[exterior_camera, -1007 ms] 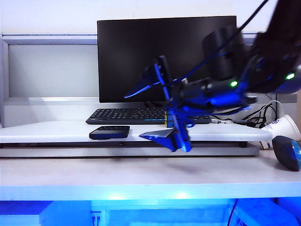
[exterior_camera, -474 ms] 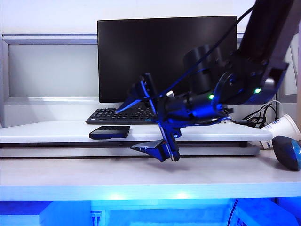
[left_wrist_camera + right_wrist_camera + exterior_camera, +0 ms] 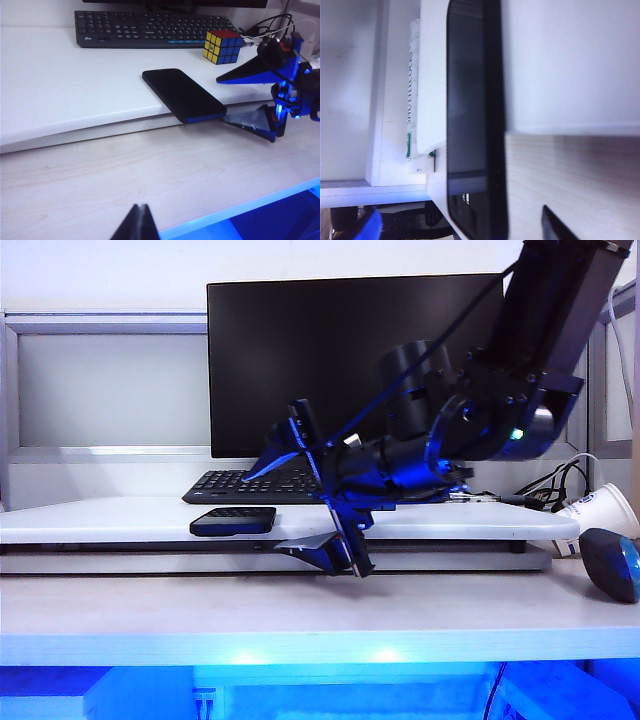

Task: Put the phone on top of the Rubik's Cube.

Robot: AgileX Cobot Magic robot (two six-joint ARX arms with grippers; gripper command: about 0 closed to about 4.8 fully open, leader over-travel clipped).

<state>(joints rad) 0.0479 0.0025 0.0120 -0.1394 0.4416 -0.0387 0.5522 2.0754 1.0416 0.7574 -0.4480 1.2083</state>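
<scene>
Phone (image 3: 233,521) lies flat on the white raised shelf (image 3: 100,523), one end jutting past the shelf's front edge. Just beside that end you have the right gripper (image 3: 310,495), fingers spread, holding nothing. Rubik's Cube (image 3: 222,47) sits by the keyboard (image 3: 150,29). Left gripper (image 3: 136,225) hangs low over the desk, tips pressed together.

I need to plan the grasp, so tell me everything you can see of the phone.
The phone is a thin black slab with rounded corners and a glossy, dark top face. It lies flat on the raised white shelf, one end jutting past the shelf's front edge. The Rubik's Cube stands apart, further back by the keyboard. The right gripper, jaws open, sits at the overhanging end, not yet closed on it.
</scene>
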